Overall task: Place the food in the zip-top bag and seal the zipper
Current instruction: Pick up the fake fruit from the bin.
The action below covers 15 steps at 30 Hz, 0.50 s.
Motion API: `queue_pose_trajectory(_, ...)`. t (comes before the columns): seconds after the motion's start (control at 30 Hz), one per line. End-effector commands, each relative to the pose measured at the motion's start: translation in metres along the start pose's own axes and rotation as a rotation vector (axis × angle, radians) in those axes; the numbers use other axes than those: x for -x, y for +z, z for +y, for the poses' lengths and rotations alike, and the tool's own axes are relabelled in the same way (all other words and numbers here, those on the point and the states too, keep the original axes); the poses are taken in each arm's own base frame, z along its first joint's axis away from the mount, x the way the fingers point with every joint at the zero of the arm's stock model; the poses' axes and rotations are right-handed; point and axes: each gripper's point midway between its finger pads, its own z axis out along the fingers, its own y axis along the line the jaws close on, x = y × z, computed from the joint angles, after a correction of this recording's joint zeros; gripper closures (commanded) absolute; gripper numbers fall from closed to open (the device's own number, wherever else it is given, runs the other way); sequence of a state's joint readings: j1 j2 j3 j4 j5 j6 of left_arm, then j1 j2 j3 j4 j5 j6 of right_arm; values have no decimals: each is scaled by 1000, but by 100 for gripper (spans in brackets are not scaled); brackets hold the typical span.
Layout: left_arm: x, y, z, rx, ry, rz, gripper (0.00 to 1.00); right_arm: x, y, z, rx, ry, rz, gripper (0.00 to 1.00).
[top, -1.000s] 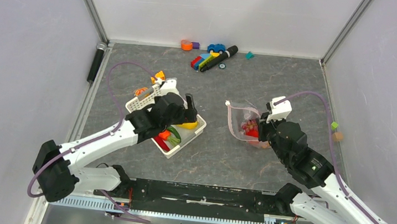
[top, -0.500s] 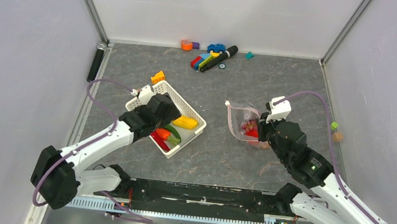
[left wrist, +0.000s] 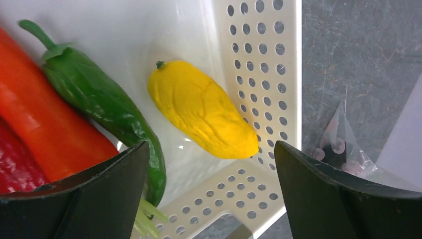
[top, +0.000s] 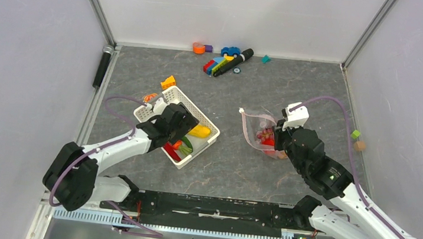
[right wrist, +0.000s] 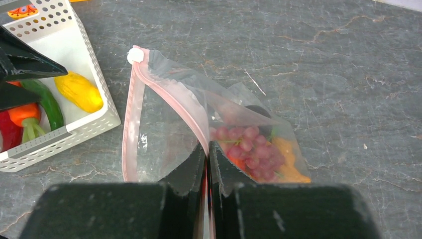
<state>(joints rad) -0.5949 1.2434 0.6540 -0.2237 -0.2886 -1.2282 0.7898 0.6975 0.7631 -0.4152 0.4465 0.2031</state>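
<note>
The clear zip-top bag (top: 253, 131) lies on the table right of centre, mouth open to the left; it also shows in the right wrist view (right wrist: 164, 129). Purple grapes (right wrist: 249, 144) and orange food (right wrist: 286, 159) lie inside it. My right gripper (right wrist: 207, 149) is shut on the bag's pink zipper strip (right wrist: 171, 102) and holds that edge up. My left gripper (left wrist: 209, 186) is open and empty, low over the white basket (top: 208, 125). In the left wrist view a yellow mango (left wrist: 201, 109), a green chilli (left wrist: 104, 104) and an orange piece (left wrist: 45, 129) lie in the basket.
Coloured toy blocks, a toy car (top: 231, 51) and a black marker (top: 236, 60) lie at the back. An orange block (top: 168, 82) sits behind the basket. A black cylinder (top: 103, 66) lies by the left wall. Small cubes (top: 358, 140) sit at the right wall.
My left gripper has swung back from the basket's right side and come down over the food in the basket. The right gripper and the bag have not moved.
</note>
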Motion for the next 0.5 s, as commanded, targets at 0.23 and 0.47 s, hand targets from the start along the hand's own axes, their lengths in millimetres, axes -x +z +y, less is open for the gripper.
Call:
queue_pose_trajectory(0.23, 1, 22, -11, -43, -149, -35, 9, 7, 0, -4, -24, 9, -30, 90)
queue_pose_trajectory(0.47, 5, 35, 0, 13, -171, -69, 16, 5, 2, -4, -27, 3, -19, 90)
